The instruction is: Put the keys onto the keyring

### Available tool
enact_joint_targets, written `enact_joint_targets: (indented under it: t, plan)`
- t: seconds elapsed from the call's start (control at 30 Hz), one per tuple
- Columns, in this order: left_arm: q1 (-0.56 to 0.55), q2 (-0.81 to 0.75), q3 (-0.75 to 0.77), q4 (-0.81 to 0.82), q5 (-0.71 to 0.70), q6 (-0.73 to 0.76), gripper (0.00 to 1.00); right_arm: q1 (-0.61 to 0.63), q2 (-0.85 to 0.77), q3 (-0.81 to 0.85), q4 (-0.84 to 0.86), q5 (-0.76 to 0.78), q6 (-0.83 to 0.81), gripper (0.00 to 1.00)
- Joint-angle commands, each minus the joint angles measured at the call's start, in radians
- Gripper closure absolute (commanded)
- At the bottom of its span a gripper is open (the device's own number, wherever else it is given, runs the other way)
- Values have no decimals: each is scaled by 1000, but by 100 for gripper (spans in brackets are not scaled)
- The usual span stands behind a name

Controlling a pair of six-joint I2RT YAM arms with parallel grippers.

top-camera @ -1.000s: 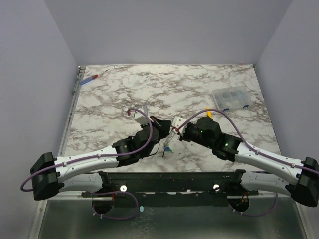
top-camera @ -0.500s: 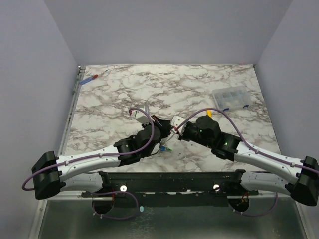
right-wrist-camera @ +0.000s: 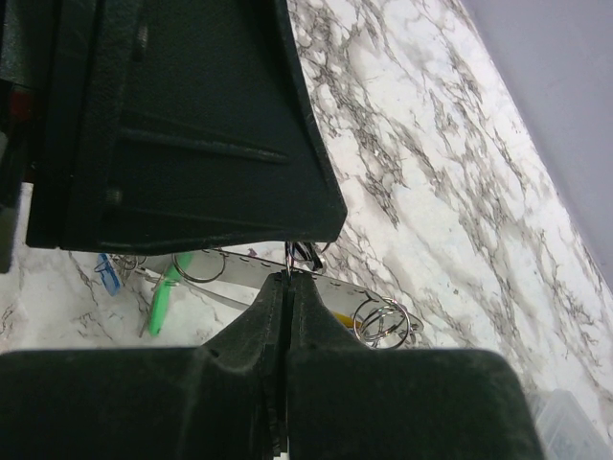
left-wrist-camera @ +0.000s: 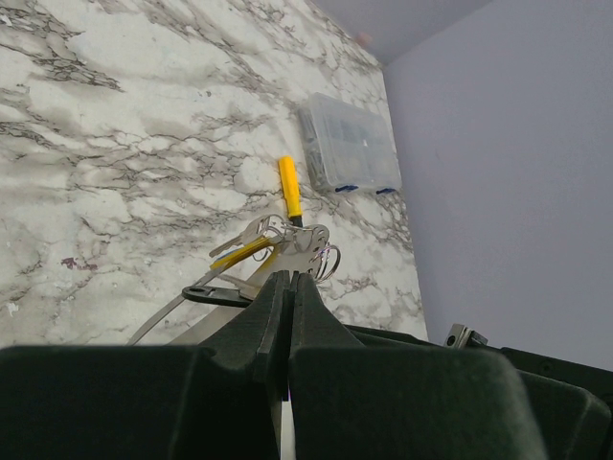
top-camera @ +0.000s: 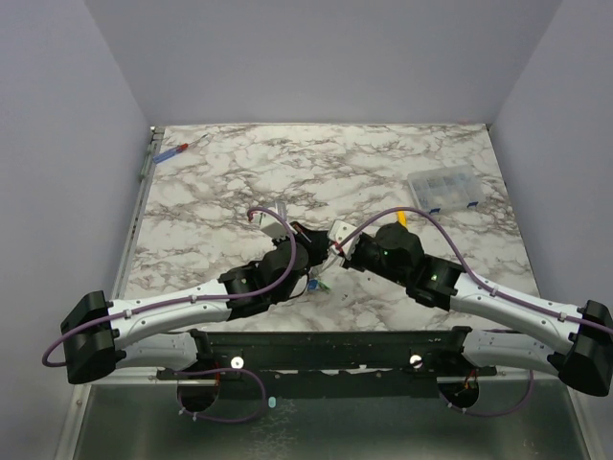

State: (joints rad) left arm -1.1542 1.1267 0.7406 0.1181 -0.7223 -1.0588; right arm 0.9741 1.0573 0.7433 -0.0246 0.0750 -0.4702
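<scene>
My two grippers meet tip to tip over the near middle of the marble table. The keyring shows as a flat silver band [right-wrist-camera: 251,271] with small holes, and also runs under my left fingers [left-wrist-camera: 215,324]. A green key [right-wrist-camera: 161,302] and a blue key [right-wrist-camera: 107,275] hang from it. Yellow-capped keys [left-wrist-camera: 239,252] and a cluster of small split rings [right-wrist-camera: 383,323] sit at its other end. The right gripper [right-wrist-camera: 289,276] is shut, and a thin wire ring pokes out between its tips. The left gripper [left-wrist-camera: 289,278] is shut against the band's end; nothing shows between its jaws.
A yellow-handled screwdriver [left-wrist-camera: 288,187] lies just beyond the keys. A clear compartment box [top-camera: 442,189] stands at the back right. A red-and-blue screwdriver [top-camera: 177,150] rests in the far left corner by the table's metal side rail [top-camera: 142,192].
Both gripper tips have crept a little closer together and further from the bases, and the hanging keys shifted with them. Nothing visible changed in the last half second.
</scene>
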Motion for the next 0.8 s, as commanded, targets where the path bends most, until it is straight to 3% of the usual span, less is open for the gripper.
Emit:
enact_joint_targets:
  t: [0.0, 0.77]
  plan:
    - [-7, -21, -8, 12, 20, -7, 100, 3, -20, 31, 42, 50, 17, 99]
    - [-5, -10, -19, 11, 17, -9, 100, 3, -47, 68, 0, 26, 20, 99]
